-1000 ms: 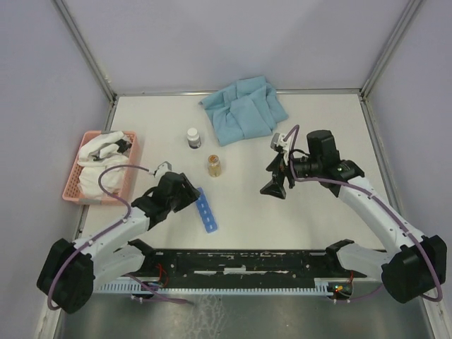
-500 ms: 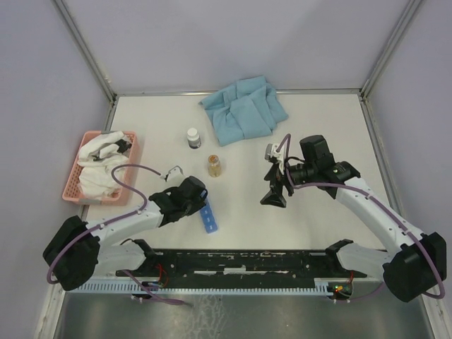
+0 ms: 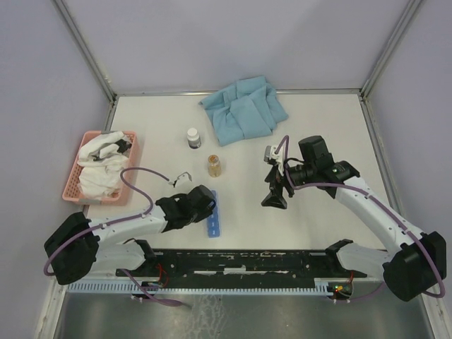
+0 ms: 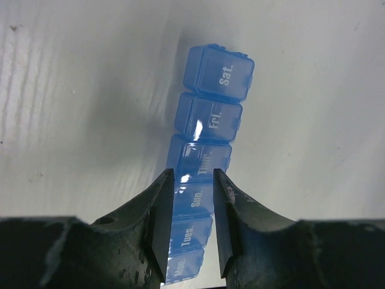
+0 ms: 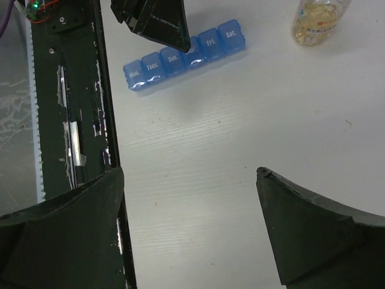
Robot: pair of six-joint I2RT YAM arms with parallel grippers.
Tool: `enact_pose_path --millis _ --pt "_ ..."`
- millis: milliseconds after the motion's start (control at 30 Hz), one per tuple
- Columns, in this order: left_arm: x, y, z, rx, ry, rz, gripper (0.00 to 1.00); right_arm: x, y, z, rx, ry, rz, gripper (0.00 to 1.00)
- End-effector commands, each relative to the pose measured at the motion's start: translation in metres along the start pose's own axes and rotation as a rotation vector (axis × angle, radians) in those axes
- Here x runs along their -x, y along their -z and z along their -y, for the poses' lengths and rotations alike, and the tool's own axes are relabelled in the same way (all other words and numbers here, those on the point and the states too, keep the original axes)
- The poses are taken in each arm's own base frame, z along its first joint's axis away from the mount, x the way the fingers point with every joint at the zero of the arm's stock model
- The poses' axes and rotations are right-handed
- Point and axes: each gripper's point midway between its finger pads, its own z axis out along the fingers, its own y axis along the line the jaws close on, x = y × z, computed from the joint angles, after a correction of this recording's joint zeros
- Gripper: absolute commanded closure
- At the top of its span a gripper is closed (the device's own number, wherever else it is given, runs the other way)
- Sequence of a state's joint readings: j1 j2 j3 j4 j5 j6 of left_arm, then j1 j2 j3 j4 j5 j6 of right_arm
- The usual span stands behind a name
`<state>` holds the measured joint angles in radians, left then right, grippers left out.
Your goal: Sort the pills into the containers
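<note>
Steadying of the pill organiser appears to be the step in hand. The left gripper is part open over the blue strip, with its fingertips at the compartment marked "Sun.". The strip lies flat on the white table, near the front edge and just ahead of the left arm. Every lid that can be seen is down. No pill is seen in any compartment or loose on the table, so the sorting itself is judged not yet begun.

The right gripper is spread wide with nothing between its fingers, over the table to the right of the strip. An amber bottle with pale yellow contents stands just beyond the strip's far end, and a smaller white-capped bottle is set further back.

Next, a lid would probably need to be flipped up, or a bottle fetched and opened. For either, the strip should be pinned so that it is not dragged. For a lid, the right fingers would have to be narrowed and lowered onto a small tab.

Writing can be read on the lids: "Mon.", "Tues.", "Sun.", a glare-washed one that looks like "Thur.", then "Fri." and "Sat.". The amber bottle's label is too blurred to be read.
</note>
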<state>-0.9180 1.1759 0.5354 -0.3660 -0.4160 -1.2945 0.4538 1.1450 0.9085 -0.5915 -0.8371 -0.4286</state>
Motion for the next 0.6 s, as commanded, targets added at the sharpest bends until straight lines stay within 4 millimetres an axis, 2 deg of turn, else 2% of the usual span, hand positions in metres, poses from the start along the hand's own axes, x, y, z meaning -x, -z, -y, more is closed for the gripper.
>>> enact_pose_path --millis 0,167,267,367,467,567 --pt "-0.009 0.007 0.004 -0.021 0.005 -0.006 0.6 0.019 0.003 0.0 0.003 0.055 0.035 0.0" --pt "-0.028 0.009 0.001 -0.021 -0.062 -0.051 0.59 0.018 -0.008 0.002 0.023 -0.055 0.053 0.0" --pt "-0.035 0.011 0.006 -0.04 -0.101 -0.067 0.59 0.013 -0.016 0.01 0.012 -0.135 0.04 0.0" --pt "-0.045 0.014 0.023 -0.131 -0.152 -0.088 0.59 0.006 -0.024 0.021 -0.024 -0.217 0.017 0.0" --pt "-0.058 0.018 0.048 -0.288 -0.183 -0.117 0.59 0.0 -0.029 0.032 -0.064 -0.301 -0.017 0.0" --pt "-0.063 0.019 0.069 -0.399 -0.177 -0.122 0.59 -0.003 -0.024 0.048 -0.155 -0.322 -0.059 0.01"
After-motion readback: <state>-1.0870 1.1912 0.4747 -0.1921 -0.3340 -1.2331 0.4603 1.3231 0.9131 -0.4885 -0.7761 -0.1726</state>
